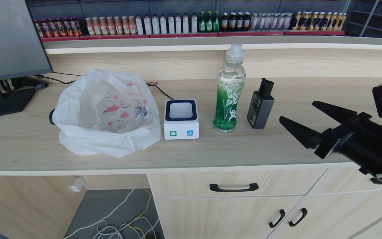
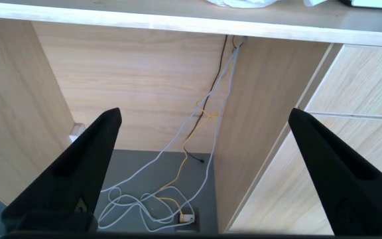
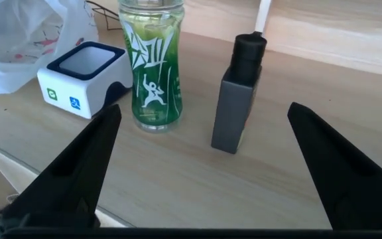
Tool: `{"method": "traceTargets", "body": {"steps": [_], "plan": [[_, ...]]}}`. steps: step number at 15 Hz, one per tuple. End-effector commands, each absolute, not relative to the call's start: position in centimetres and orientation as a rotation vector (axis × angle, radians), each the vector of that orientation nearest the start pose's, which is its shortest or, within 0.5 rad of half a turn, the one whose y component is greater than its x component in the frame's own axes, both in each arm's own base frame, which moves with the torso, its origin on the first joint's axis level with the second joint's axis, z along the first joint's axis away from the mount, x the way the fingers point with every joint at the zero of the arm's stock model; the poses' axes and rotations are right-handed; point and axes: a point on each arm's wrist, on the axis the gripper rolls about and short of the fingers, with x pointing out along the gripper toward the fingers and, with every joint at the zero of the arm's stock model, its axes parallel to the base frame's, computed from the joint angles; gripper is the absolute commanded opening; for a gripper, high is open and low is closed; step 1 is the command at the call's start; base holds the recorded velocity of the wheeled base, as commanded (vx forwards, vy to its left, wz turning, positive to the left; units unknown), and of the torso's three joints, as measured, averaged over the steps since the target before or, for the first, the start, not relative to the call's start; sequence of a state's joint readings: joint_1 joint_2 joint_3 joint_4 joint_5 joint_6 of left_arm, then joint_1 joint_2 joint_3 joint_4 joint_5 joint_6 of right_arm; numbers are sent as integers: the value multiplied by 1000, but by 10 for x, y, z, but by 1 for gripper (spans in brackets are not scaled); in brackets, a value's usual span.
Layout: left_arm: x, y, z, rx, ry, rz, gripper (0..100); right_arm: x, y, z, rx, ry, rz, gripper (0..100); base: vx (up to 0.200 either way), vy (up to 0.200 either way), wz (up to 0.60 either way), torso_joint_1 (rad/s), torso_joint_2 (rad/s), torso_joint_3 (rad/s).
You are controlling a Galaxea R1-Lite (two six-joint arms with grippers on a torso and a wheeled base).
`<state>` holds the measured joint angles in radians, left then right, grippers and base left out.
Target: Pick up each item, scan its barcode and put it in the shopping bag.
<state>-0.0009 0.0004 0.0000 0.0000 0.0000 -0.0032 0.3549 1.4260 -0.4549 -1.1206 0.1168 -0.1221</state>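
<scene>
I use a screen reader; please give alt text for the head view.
A wooden counter holds, left to right, a white shopping bag, a scanner, a green drink bottle and a dark grey bottle. The open right tool hovers near the grey bottle.

On the worktop [image 1: 28, 139] stand, left to right, shopping bag [image 1: 106, 113], scanner [image 1: 181, 119], tall bottle [image 1: 229, 93], small bottle [image 1: 260, 104]. The right hand [image 1: 297, 111] is farther right.

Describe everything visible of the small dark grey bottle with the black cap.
The small dark grey bottle is flat-sided and rectangular, apparently matte plastic, with a narrower black cap on top and pale print on one face. It stands upright on the light wooden counter, just apart from the clear drink bottle with green label toward the robot's left. The open right gripper is near but not touching it.
</scene>
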Motion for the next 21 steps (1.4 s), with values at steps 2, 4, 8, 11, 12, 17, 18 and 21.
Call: {"method": "traceTargets", "body": {"steps": [2, 4, 8, 11, 12, 17, 18, 21], "plan": [[-23, 0, 75, -5, 0, 0, 100, 213, 98, 211, -119, -184, 521, 100, 0, 0, 0, 0, 0, 0], [-23, 0, 75, -3, 0, -2, 100, 216, 109, 209, -118, -175, 548, 100, 0, 0, 0, 0, 0, 0], [-23, 0, 75, -3, 0, -2, 100, 239, 137, 218, -105, -211, 605, 100, 0, 0, 0, 0, 0, 0], [-23, 0, 75, -3, 0, 0, 100, 260, 151, 214, -89, -197, 601, 100, 0, 0, 0, 0, 0, 0], [-23, 0, 75, -3, 0, -2, 100, 269, 155, 219, -75, -213, 570, 100, 0, 0, 0, 0, 0, 0], [-23, 0, 75, -3, 0, 0, 100, 278, 161, 221, -51, -222, 512, 100, 0, 0, 0, 0, 0, 0], [-23, 0, 75, -3, 0, 0, 100, 279, 163, 222, -48, -226, 505, 100, 0, 0, 0, 0, 0, 0], [-23, 0, 75, -3, 0, 0, 100, 266, 182, 221, -18, -212, 522, 100, 0, 0, 0, 0, 0, 0]]}}
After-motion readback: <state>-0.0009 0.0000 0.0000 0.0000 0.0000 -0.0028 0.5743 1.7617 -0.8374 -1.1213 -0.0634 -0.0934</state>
